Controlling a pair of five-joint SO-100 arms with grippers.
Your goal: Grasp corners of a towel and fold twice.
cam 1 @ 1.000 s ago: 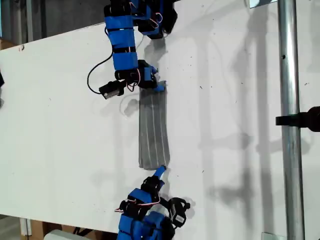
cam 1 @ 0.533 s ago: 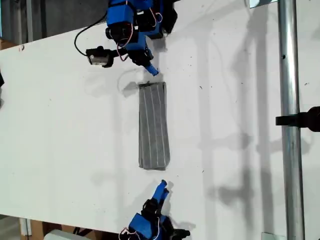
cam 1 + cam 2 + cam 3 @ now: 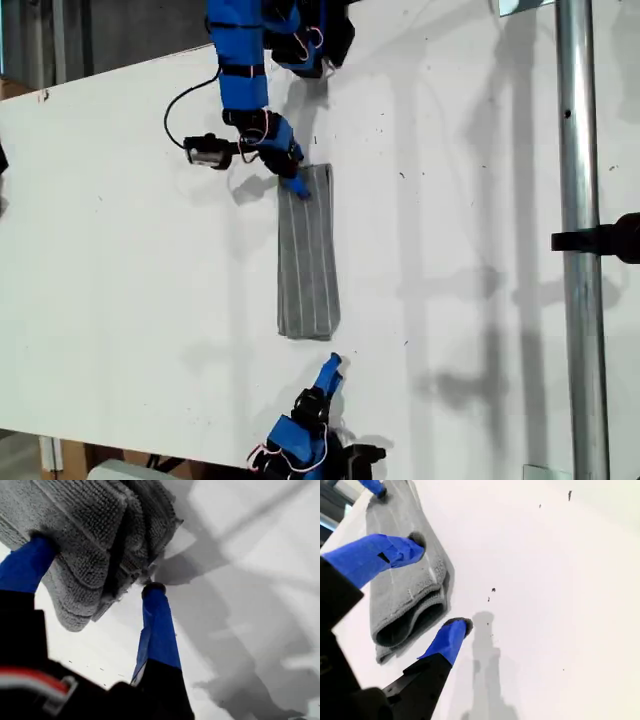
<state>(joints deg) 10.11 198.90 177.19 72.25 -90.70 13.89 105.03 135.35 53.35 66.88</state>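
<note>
Exterior view first: on the white bench [image 3: 120,250], my first gripper [image 3: 298,185] reaches down from the arm at the view's top and meets the far end of the grey soft cloth towel with thin pale stripes [image 3: 308,255], at the corner on the exterior view's left. In the first wrist view its blue fingers [image 3: 25,565] stand apart, open around that end of the towel [image 3: 90,515]. One tip presses into the looped pile on top, and the other rests on the bare bench just beside the edge. Nothing is pinched between them.

The towel lies near the middle of the bench, folded into a long narrow strip. Its stripes run lengthwise, up and down the exterior view. The second wrist view shows the near end [image 3: 395,520] as stacked layers with a rounded fold and a dark gap between them.

Just past that near end, slightly toward the exterior view's right, my second gripper [image 3: 333,362] hangs clear of the cloth, its fingers [image 3: 445,640] spread and holding nothing. A grey metal pole [image 3: 580,240] stands upright at the exterior view's right.
</note>
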